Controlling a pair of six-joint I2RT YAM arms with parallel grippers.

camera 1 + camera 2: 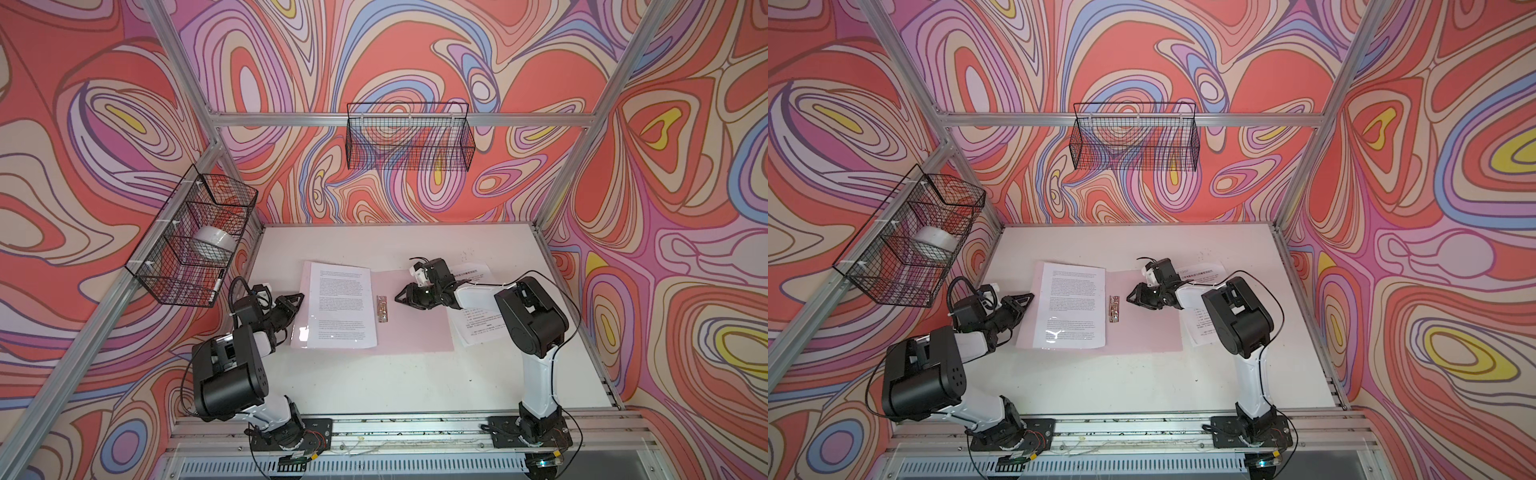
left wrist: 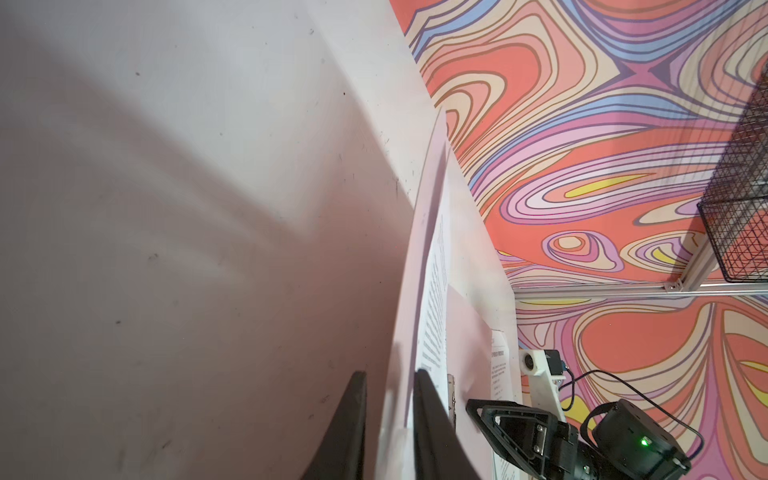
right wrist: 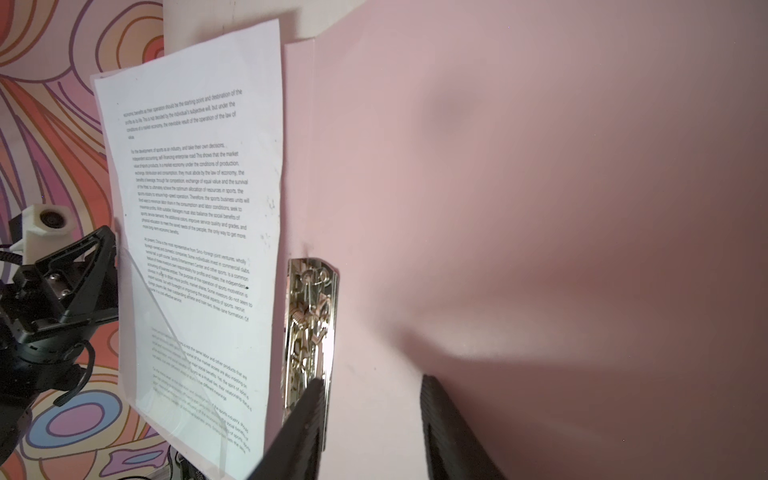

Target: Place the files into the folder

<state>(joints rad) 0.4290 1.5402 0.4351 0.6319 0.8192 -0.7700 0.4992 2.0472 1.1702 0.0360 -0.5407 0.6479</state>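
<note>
Black-fingered, my left pincer (image 2: 390, 372) sits astride the 9 o'clock edge of the pale-pink folder (image 1: 415, 328), its two fingers narrowly apart with that thin edge between them. Whether they truly pinch it I cannot tell. My right pincer (image 3: 374, 399) is released and grasps nothing. Its fingers stand apart over the bare pink of the folder's right half, one fingertip (image 3: 307, 411) close by the metal clip (image 3: 311, 324), touching or not I cannot tell. In both top views the folder lies open at the middle of the white surface (image 1: 395, 382), with the clip along its spine. One printed sheet (image 1: 340, 305), dense with paragraphs, lies on the folder's left half; my left pincer is at its 9 o'clock and the clip at its 3 o'clock. Further loose sheets (image 1: 476, 328) lie on the surface at 3 o'clock of the folder, just beside its right edge, partly hidden under my right arm.
</note>
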